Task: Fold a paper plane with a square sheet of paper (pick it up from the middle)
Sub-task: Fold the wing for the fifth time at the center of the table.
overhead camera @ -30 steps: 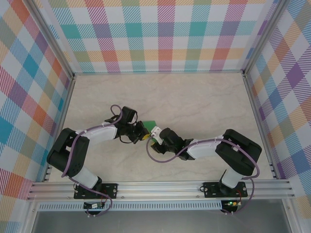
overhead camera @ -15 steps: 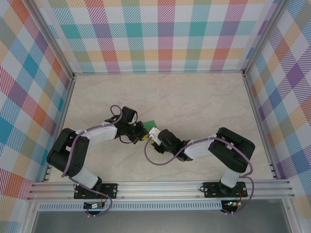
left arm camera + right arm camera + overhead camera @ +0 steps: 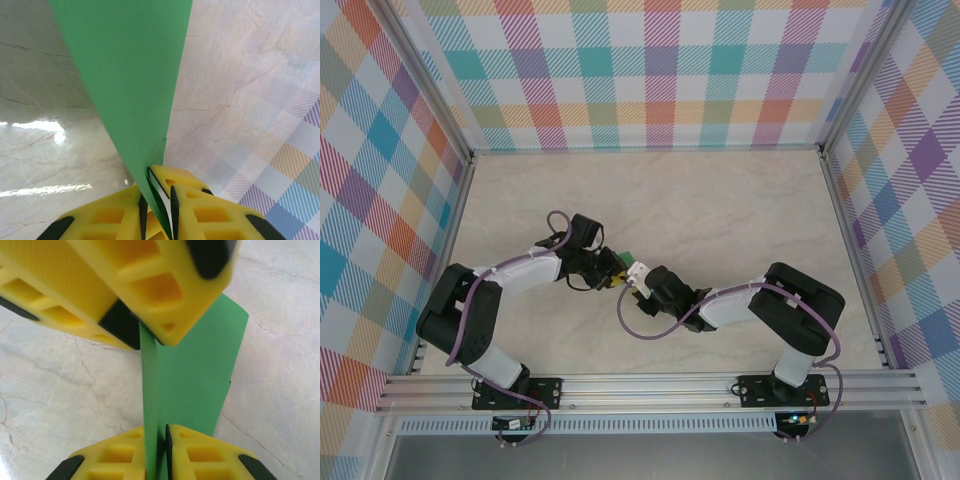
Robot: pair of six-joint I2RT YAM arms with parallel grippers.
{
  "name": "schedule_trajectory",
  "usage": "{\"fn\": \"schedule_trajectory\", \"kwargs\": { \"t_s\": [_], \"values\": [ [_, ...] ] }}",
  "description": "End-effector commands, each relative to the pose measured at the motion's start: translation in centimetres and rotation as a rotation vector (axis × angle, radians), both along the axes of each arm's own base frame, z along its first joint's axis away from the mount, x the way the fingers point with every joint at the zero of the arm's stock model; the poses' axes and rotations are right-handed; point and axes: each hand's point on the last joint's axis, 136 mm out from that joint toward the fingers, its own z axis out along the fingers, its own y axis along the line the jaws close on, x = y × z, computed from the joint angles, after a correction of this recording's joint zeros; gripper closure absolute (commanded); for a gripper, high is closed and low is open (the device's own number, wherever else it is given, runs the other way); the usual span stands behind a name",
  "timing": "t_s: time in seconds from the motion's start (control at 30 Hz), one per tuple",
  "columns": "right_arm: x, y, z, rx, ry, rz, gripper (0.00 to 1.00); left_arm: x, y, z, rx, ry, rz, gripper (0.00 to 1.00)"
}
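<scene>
Arms (image 3: 520, 272) black and white; purple cables (image 3: 642, 331); yellow jaws, black pads (image 3: 120, 322).

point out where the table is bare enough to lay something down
Bare marble-look tabletop runs wide along the plaid back wall and down the right side wall. Crowded at near centre: the left gripper and right gripper meet on the bright-green folded sheet of paper.

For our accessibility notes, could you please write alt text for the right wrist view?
A creased bright-green sheet of paper stands on edge between two yellow grippers: the right gripper pinches it at the bottom of the frame, and the left gripper meets it at the top. A pale marbled table lies behind.
</scene>
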Motion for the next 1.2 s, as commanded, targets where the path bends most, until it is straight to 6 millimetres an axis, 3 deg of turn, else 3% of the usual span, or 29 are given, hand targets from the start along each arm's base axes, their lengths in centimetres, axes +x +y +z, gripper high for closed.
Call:
{"fn": "schedule_trajectory", "kwargs": {
  "t_s": [0.0,0.2,0.43,0.67,0.87,1.17],
  "values": [
    [-0.6,0.8,0.4,0.081,0.073,-0.005,0.86,0.5,2.0,1.4,0.045,-0.017,0.023,0.69],
    [-0.9,0.5,0.6,0.2,0.236,-0.023,0.88,1.0,5.6,3.0,0.087,-0.073,0.09,0.48],
    [-1.2,0.6,0.8,0.273,0.408,-0.008,0.9,0.0,6.0,3.0,0.039,-0.143,0.106,0.4],
    [-1.8,1.2,1.2,0.324,0.542,0.01,0.9,-1.0,3.7,1.4,-0.064,-0.174,0.075,0.55],
    [-1.2,1.0,1.2,0.381,0.652,-0.036,0.89,-1.3,1.9,0.5,-0.092,-0.195,0.031,0.67],
    [-1.4,1.3,0.9,0.418,0.771,-0.05,0.9,-1.3,0.7,-0.7,-0.109,-0.19,0.003,0.74]
  ]
}}
